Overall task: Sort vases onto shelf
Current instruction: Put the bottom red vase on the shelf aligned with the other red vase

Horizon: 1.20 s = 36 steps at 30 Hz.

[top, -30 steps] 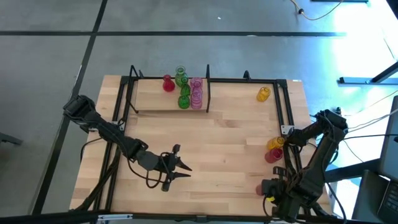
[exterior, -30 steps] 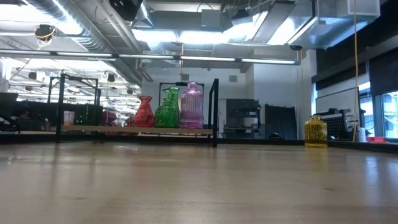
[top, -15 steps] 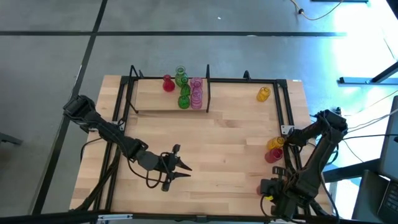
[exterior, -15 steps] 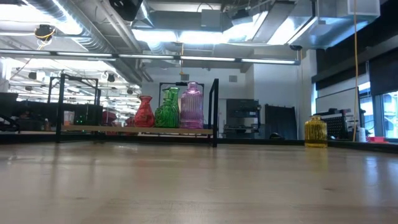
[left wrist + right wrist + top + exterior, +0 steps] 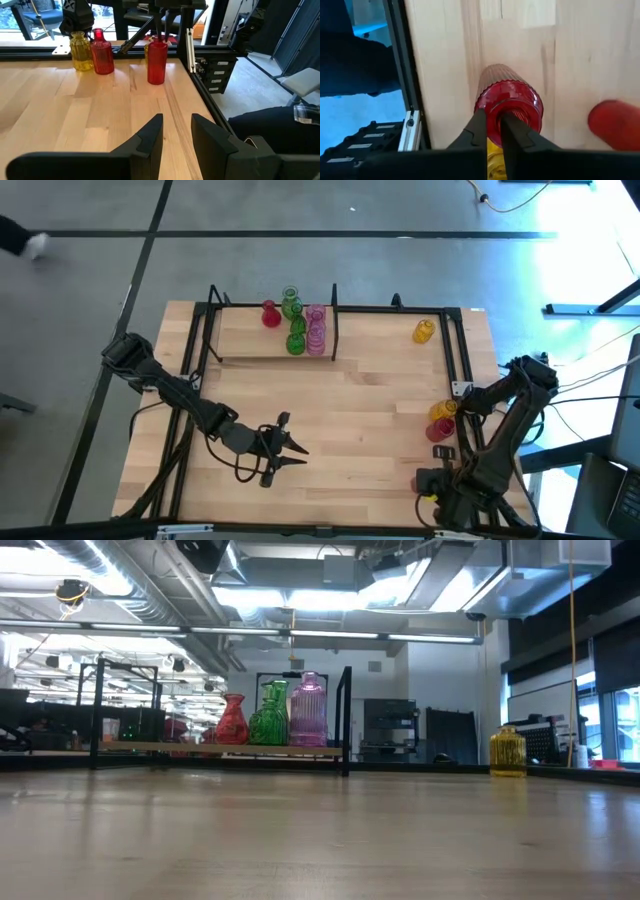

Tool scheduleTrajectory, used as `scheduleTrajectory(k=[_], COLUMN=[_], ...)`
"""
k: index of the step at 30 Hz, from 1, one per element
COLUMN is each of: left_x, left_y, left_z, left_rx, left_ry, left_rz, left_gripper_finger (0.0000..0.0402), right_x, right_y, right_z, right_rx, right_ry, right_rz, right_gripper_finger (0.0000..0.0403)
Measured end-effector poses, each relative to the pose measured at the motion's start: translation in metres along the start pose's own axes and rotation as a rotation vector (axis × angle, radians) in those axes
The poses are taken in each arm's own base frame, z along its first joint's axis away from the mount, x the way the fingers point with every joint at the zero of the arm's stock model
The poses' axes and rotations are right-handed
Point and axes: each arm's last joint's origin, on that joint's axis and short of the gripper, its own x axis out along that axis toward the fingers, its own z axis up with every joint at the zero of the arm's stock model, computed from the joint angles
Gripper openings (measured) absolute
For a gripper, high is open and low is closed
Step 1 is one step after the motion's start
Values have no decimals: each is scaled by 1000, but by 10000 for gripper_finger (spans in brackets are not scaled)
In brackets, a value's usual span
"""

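where the table (image 5: 350, 410) edge runs, right pincer (image 5: 492, 131) clenched, seemingly on red vase (image 5: 508, 107) rim.

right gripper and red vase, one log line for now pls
right gripper: shut on red vase rim, near table's right edge | left gripper: open, idle, front centre | shelf: four vases

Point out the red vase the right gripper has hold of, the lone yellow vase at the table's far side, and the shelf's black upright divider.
red vase (image 5: 508, 107): right wrist view, on its rim.
yellow vase (image 5: 424, 331): high view, on its body.
black upright divider (image 5: 346, 720): low view, mid-height on the post.
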Motion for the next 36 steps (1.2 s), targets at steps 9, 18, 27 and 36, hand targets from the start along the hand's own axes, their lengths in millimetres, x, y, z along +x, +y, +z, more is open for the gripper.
scheduleTrajectory(k=[9, 18, 27, 36], left_x=[0, 0, 0, 1], left_y=[0, 0, 0, 6], left_z=[0, 0, -1, -2], left_rx=[0, 1, 6, 8], left_ry=[0, 3, 7, 25], left_rz=[0, 0, 1, 20], left_gripper_finger=[94, 94, 94, 94], right_x=[-14, -20, -20, 1], right_y=[-10, -40, -73, -92], right_z=[31, 75, 122, 151], right_rx=[-109, -214, -360, -540], right_ry=[-112, -198, -320, -325], right_rz=[-15, -69, -121, -392], right_gripper_finger=[5, 4, 3, 4])
